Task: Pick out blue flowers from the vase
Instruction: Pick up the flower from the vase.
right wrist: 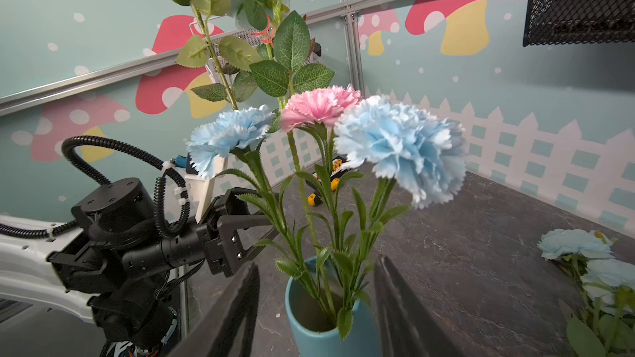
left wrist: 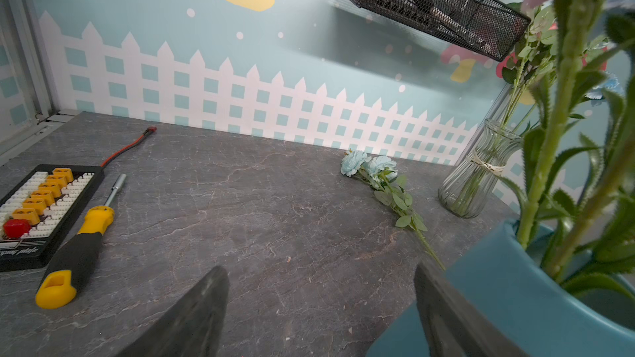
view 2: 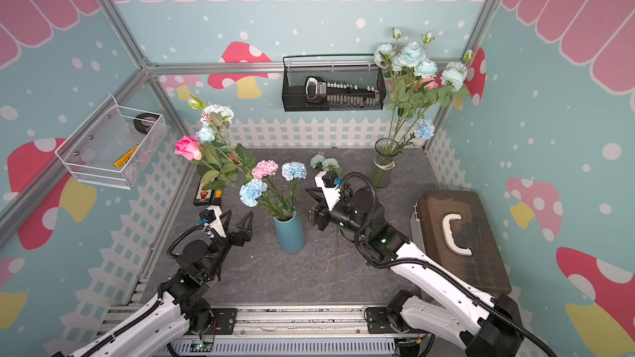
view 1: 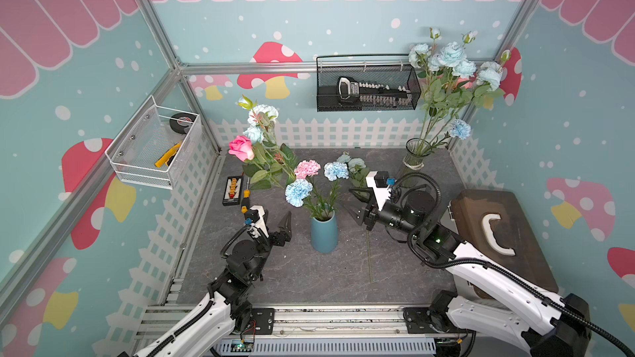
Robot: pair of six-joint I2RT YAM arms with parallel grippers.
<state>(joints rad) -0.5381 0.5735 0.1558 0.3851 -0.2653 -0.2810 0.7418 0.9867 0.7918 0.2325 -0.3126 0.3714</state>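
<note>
One of the blue flowers is already out. A pale blue artificial spray with two ruffled blooms on a thin leafy green stem (left wrist: 369, 166) lies flat on the grey marbled table (view 1: 309, 279). It is to the right of the squat teal-blue ceramic vase (view 1: 324, 235) and apart from it, with its bare stem running toward the near edge. The right gripper (view 1: 355, 206) hovers over the leafy part of that stem. Its jaws are spread, and the right wrist view shows the carnation stems and the vase between them.

Two blue flowers are left in the vase. A sky-blue frilly carnation (view 1: 298, 192) and a second sky-blue carnation (view 1: 336, 170) stand in it. A pink frilly carnation (view 1: 307, 168) stands between them and should stay.

A taller spray with a pink rose (view 1: 241, 148) and whitish-blue blooms (view 1: 263, 113) leans out to the left behind them. Leaves hide its foot, so I cannot tell whether it stands in this vase too.

The left gripper (view 1: 276, 223) hangs just left of the vase, near rim height, with its jaws wide apart and empty. In the left wrist view the vase wall sits just beside one finger.

A clear ribbed glass vase (view 1: 417, 154) in the back right corner holds a tall bunch of pale blue blooms, well apart from both arms.

I judge the task to be about a third done, with at least two blue stems left to lift out.
</note>
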